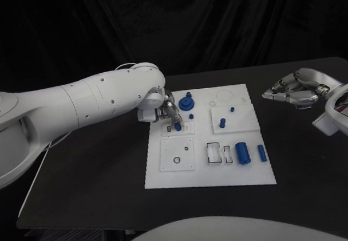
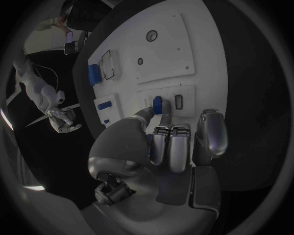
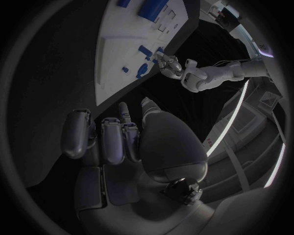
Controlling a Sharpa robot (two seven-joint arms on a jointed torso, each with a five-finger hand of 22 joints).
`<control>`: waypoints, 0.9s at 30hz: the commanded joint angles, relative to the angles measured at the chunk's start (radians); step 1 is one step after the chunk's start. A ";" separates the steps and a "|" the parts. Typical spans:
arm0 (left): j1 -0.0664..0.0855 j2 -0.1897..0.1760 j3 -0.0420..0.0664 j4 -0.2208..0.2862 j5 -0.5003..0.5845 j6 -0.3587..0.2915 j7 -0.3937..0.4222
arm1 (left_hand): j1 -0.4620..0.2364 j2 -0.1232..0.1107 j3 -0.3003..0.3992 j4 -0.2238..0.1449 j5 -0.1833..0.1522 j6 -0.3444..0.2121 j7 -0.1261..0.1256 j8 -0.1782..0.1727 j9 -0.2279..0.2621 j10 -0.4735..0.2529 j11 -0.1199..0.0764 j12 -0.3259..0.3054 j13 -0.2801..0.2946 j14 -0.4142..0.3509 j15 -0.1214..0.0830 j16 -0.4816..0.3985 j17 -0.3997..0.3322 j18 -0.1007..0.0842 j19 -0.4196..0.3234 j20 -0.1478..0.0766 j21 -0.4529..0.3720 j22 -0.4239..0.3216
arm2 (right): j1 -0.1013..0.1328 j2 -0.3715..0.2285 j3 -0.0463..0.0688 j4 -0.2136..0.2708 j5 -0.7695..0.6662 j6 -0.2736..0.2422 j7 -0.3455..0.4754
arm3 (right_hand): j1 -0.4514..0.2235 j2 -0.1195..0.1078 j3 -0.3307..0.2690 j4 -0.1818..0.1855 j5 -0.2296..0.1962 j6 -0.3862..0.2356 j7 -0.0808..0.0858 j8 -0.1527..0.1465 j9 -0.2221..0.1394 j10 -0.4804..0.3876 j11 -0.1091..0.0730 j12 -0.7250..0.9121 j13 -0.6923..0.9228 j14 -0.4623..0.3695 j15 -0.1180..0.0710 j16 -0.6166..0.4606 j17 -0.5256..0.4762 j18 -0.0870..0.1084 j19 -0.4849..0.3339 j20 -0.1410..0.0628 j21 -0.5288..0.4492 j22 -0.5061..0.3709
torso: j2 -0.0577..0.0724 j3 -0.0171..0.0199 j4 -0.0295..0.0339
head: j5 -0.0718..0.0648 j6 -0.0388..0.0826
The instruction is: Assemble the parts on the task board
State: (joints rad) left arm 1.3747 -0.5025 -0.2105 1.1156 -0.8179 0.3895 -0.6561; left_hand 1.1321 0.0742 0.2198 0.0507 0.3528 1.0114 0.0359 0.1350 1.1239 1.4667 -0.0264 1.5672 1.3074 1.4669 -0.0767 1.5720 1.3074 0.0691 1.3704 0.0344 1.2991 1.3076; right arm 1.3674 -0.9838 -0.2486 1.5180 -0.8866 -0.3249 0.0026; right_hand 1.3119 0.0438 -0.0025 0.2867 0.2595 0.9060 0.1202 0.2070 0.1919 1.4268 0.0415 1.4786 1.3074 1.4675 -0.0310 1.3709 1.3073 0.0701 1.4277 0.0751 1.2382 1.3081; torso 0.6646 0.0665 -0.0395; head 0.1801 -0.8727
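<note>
1. The left arm reaches in across the table and hangs its left hand (image 1: pixel 163 107) over the far left part of the task board (image 1: pixel 167 176). In the left wrist view the fingers (image 2: pixel 174 147) point down at the board, and the thumb and a finger pinch a small blue peg (image 2: pixel 157 104) that stands at a raised white block (image 2: pixel 183 95).
2. Beside the peg in that block is a dark rectangular slot (image 2: pixel 179 101).
3. The right hand (image 1: pixel 294 90) hovers over the bare black table (image 1: pixel 311 165), well apart from the board's right edge. Its fingers (image 3: pixel 113 139) are curled in and hold nothing.
4. On the board, a blue gear-like part (image 1: pixel 187 103) lies just beside the left hand, near the far edge. A small blue pin (image 1: pixel 231 110) and another blue pin (image 1: pixel 223 122) stand on the raised plate (image 1: pixel 245 122) at the far right.
5. Near the front right lie a blue cylinder (image 1: pixel 242 153) and a thinner blue bar (image 1: pixel 261 152), side by side, apart from each other.
6. The left forearm hides part of the board's far left corner from the head view.
</note>
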 commanded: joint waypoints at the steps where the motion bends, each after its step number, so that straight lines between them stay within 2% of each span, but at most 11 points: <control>1: -0.004 -0.002 0.000 0.002 0.003 0.006 0.013 | -0.010 -0.017 0.047 -0.018 0.013 0.010 0.000 -0.003 0.007 0.104 -0.008 0.004 0.263 0.104 -0.006 -0.001 0.263 0.013 0.003 -0.004 -0.006 0.039 | -0.003 0.000 0.001 0.000 0.000 0.014 -0.022 | 0.005 0.006 0.000 -0.005 0.004 0.006 0.001 -0.004 -0.002 -0.006 0.000 -0.007 0.101 0.049 0.000 -0.005 0.087 0.016 -0.010 0.000 -0.005 0.056 | 0.000 -0.0004 0.0001 | 0.000 0.000; 8: -0.004 -0.008 0.000 0.010 0.003 -0.026 0.029 | -0.036 -0.035 0.109 -0.040 0.027 0.013 0.000 -0.001 0.017 0.104 -0.009 0.004 0.263 0.104 -0.008 -0.001 0.263 0.013 0.005 -0.005 -0.007 0.043 | -0.003 -0.002 0.001 0.001 0.000 0.018 -0.025 | 0.006 0.007 0.000 -0.005 0.005 0.007 0.000 -0.004 -0.002 -0.007 -0.001 -0.007 0.101 0.049 0.000 -0.004 0.088 0.016 -0.010 0.000 -0.005 0.056 | 0.000 -0.0002 0.0003 | -0.001 0.000; 13: -0.004 -0.022 0.000 0.028 0.003 -0.081 0.045 | -0.053 -0.046 0.144 -0.053 0.034 0.019 -0.003 0.006 0.028 0.104 -0.011 0.004 0.263 0.104 -0.009 -0.001 0.263 0.013 0.008 -0.006 -0.006 0.046 | -0.003 -0.004 0.001 0.002 0.000 0.019 -0.027 | 0.007 0.007 0.001 -0.005 0.006 0.008 0.000 -0.004 -0.002 -0.008 -0.001 -0.008 0.100 0.048 0.000 -0.007 0.085 0.017 -0.011 0.000 -0.008 0.054 | 0.000 -0.0001 0.0000 | -0.003 0.000; 21: -0.004 -0.076 0.000 0.097 0.005 -0.209 0.073 | -0.075 -0.055 0.176 -0.063 0.033 0.027 -0.007 0.025 0.048 0.104 -0.015 0.004 0.263 0.104 -0.012 -0.001 0.263 0.013 0.008 -0.009 -0.011 0.046 | -0.003 -0.007 0.001 0.003 0.000 0.020 -0.029 | 0.007 0.007 0.001 -0.005 0.006 0.008 0.000 -0.004 -0.002 -0.008 -0.001 -0.008 0.100 0.048 0.000 -0.007 0.085 0.017 -0.011 0.000 -0.008 0.054 | 0.000 -0.0003 0.0005 | -0.010 0.000; 27: -0.004 -0.121 -0.001 0.147 0.007 -0.280 0.087 | -0.083 -0.059 0.184 -0.065 0.029 0.026 -0.008 0.029 0.054 0.104 -0.015 0.004 0.263 0.104 -0.013 -0.001 0.263 0.014 0.006 -0.010 -0.014 0.044 | -0.005 -0.006 0.001 -0.001 0.000 0.022 -0.029 | 0.007 0.007 0.001 -0.005 0.006 0.008 0.000 -0.004 -0.002 -0.008 -0.001 -0.008 0.100 0.048 0.000 -0.007 0.085 0.017 -0.011 0.000 -0.008 0.054 | 0.000 0.0000 -0.0004 | -0.007 0.000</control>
State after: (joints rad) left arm 1.3725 -0.6163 -0.2115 1.2496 -0.8168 0.1959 -0.6046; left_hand 1.0584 0.0125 0.3790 0.0065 0.3835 1.0347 0.0339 0.1605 1.1773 1.4671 -0.0334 1.5673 1.3074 1.4671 -0.0841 1.5720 1.3074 0.0691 1.3746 0.0302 1.2913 1.3075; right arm 1.3659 -0.9891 -0.2485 1.5180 -0.8865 -0.3116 -0.0096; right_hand 1.3119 0.0437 -0.0025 0.2868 0.2594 0.9060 0.1202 0.2070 0.1912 1.4254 0.0430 1.4746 1.3074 1.4675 -0.0310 1.3669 1.3074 0.0701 1.4205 0.0751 1.2370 1.3078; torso 0.6648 0.0662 -0.0394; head 0.1726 -0.8727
